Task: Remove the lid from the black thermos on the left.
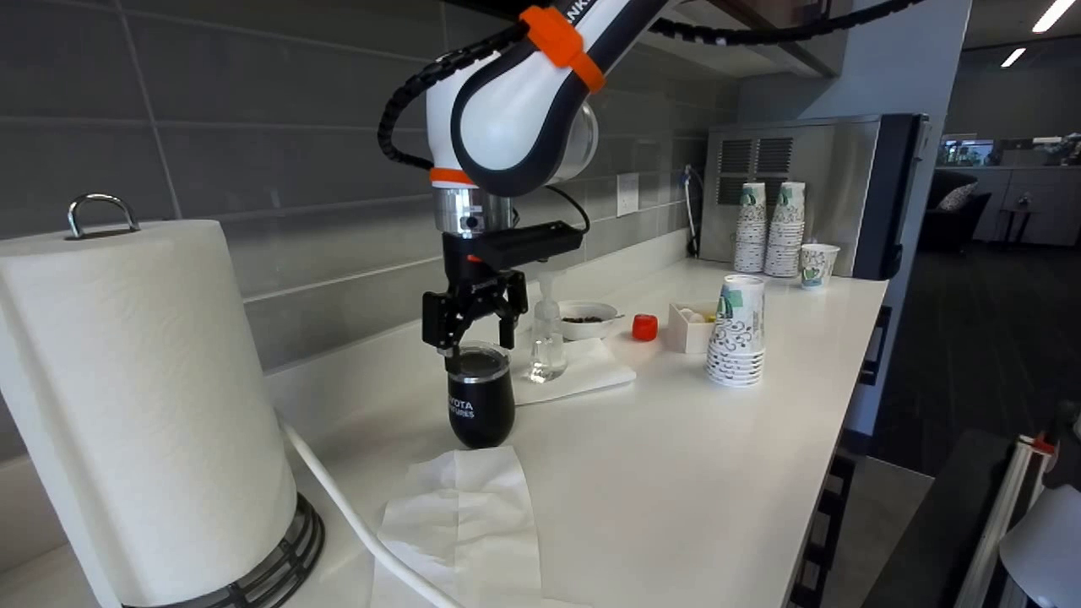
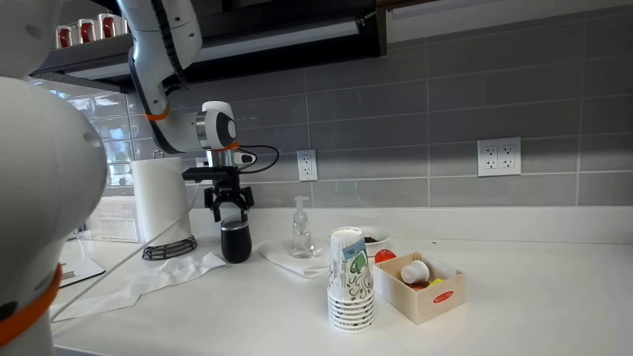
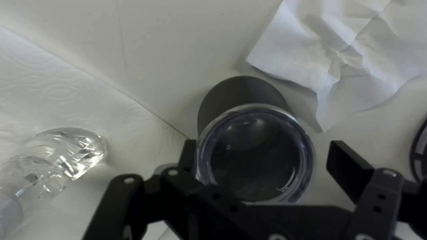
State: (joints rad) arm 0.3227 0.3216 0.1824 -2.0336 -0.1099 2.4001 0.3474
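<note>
The black thermos (image 1: pixel 481 411) stands upright on the counter, and in an exterior view (image 2: pixel 236 247) it stands to the right of the towel roll. Its clear lid (image 3: pixel 255 156) sits on its mouth. My gripper (image 1: pixel 480 348) points down over the thermos, also in an exterior view (image 2: pixel 230 217). It is open. In the wrist view the gripper (image 3: pixel 262 153) has one finger close against the left side of the lid's rim; I cannot tell whether it touches. The other finger is apart from the rim on the right, with a visible gap. The gripper body hides the lid's near edge.
A paper towel roll (image 1: pixel 152 405) stands beside the thermos. A clear soap bottle (image 2: pixel 301 232) stands on a folded towel (image 1: pixel 574 376). Crumpled paper (image 1: pixel 464 523) and a white cable (image 1: pixel 363 523) lie nearby. Stacked paper cups (image 2: pixel 351 277) and a wooden box (image 2: pixel 420 291) stand farther off.
</note>
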